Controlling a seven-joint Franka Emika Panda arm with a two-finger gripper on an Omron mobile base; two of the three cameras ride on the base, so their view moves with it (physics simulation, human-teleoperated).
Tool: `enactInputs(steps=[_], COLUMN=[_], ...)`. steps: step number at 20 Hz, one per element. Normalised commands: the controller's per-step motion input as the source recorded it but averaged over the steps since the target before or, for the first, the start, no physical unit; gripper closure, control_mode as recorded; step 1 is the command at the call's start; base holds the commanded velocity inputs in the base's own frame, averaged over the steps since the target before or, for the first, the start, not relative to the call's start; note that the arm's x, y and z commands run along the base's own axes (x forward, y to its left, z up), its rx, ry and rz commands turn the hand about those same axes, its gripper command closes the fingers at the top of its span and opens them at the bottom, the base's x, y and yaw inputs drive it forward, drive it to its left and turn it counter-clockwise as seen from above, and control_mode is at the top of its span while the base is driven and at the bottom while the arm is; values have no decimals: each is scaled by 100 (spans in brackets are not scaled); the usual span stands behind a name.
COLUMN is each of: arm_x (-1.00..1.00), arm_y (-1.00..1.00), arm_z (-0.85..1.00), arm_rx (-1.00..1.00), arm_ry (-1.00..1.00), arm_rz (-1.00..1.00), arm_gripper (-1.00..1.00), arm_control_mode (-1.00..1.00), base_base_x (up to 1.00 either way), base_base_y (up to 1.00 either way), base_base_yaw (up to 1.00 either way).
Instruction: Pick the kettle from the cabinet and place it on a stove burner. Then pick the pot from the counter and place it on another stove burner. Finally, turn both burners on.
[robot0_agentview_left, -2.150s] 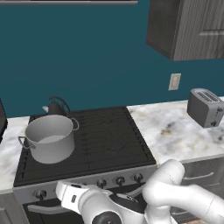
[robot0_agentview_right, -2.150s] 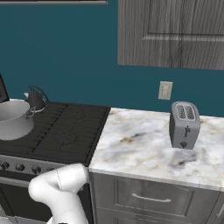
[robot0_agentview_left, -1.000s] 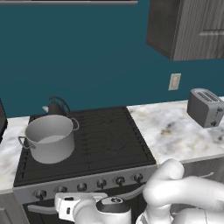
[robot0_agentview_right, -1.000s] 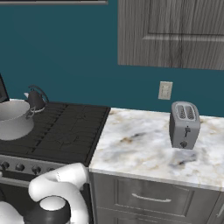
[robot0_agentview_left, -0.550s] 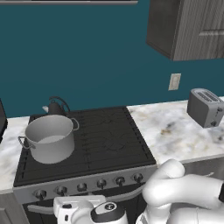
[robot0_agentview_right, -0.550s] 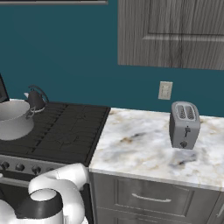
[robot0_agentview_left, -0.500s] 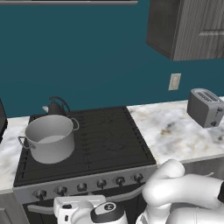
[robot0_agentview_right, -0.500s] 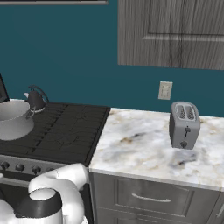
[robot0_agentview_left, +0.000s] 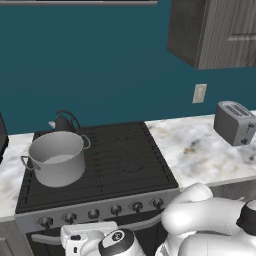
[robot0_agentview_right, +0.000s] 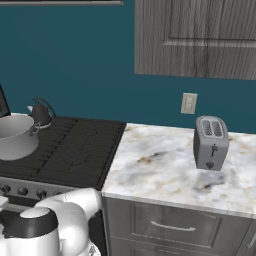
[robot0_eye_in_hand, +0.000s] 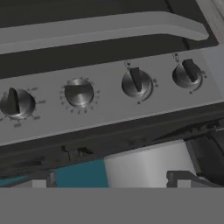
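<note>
The pot (robot0_agentview_left: 56, 157) sits on the stove's (robot0_agentview_left: 125, 165) near-left burner, the kettle (robot0_agentview_left: 64, 121) just behind it. A row of knobs (robot0_agentview_left: 115, 209) lines the front. The toaster (robot0_agentview_left: 233, 122) stands on the counter (robot0_agentview_left: 200, 152), apparently well right.

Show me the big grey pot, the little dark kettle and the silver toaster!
Wide grey metal pot (robot0_agentview_left: 56, 167), left base view, on its front wall.
Small dark grey kettle (robot0_agentview_left: 63, 123), left base view, on its body.
Silver toaster (robot0_agentview_right: 210, 145), right base view, on its front side.

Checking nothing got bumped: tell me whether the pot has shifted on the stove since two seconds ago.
No. In the left base view the pot sits on the front-left grate of the stove, with the kettle just behind it, exactly as before.
</note>
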Motion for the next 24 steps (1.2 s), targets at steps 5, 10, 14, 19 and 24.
enactInputs(steps=[5, 10, 14, 19, 24], arm_x=[14, 10, 4, 15, 19], arm_y=[17, 16, 14, 11, 7], arm_z=[-16, -21, -22, -7, -6], arm_rx=[0, -1, -2, 0, 0], arm_ry=[-5, -6, -6, -5, -2], arm_rz=[0, 0, 0, 0, 0], arm_gripper=[-100, -100, -100, -100, -100], arm_control_mode=[-100, -100, -100, -100, -100], base_base_x=[0, 0, 0, 0, 0], base_base_y=[0, 0, 0, 0, 0], base_base_yaw=[0, 0, 0, 0, 0])
